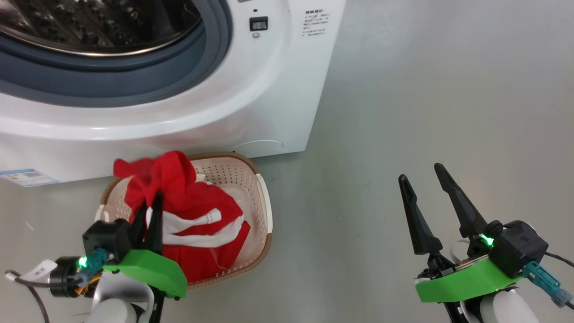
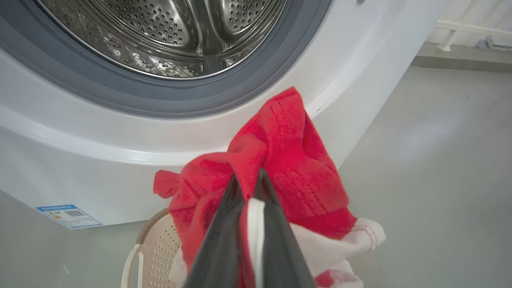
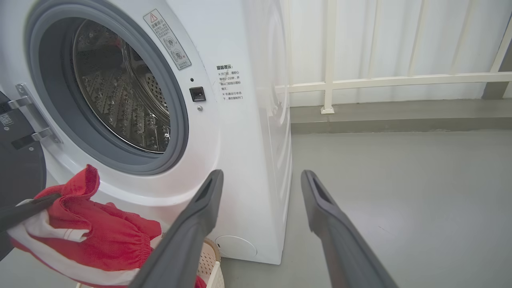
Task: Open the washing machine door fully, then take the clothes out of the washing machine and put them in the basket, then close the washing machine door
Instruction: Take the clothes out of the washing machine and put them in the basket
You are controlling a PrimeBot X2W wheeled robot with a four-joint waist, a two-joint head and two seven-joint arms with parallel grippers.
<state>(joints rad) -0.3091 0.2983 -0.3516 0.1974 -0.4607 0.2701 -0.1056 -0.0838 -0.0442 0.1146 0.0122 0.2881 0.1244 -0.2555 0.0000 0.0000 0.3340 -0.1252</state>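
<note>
Left gripper [image 1: 151,204], two long dark fingers drawn narrow and clamped on a fold of the bright red soft fabric clothes with white bands [image 1: 193,206]. In the left wrist view the same gripper [image 2: 248,176] shows a strip of white trim pinched between its fingers, with red cloth bunched above and to either side of the tips [image 2: 288,160]. The clothes hang from this grip over the small cream-white perforated plastic basket with a brown woven-look rim [image 1: 228,175]. Their lower folds reach down inside its walls, though it cannot be told whether they rest on its bottom. The basket stands on the grey floor [image 1: 426,89], just in front of the big white front-loading washing machine [image 1: 269,89], below its grey rubber gasket [image 2: 256,86]. The perforated steel drum [image 2: 160,24] lies beyond the gasket, and a small blue label [image 2: 68,214] sits low on the washer's front. Right gripper [image 1: 420,172], fingers spread wide and holding nothing, hangs over bare floor, well apart from the basket and the clothes. In the right wrist view its fingers [image 3: 200,216] frame the washer's corner. The clothes [image 3: 104,236] lie to their left above the basket [image 3: 208,260], and the dark washing machine door [image 3: 20,172] stands swung open at the left edge beside its metal hinge [image 3: 32,116].
</note>
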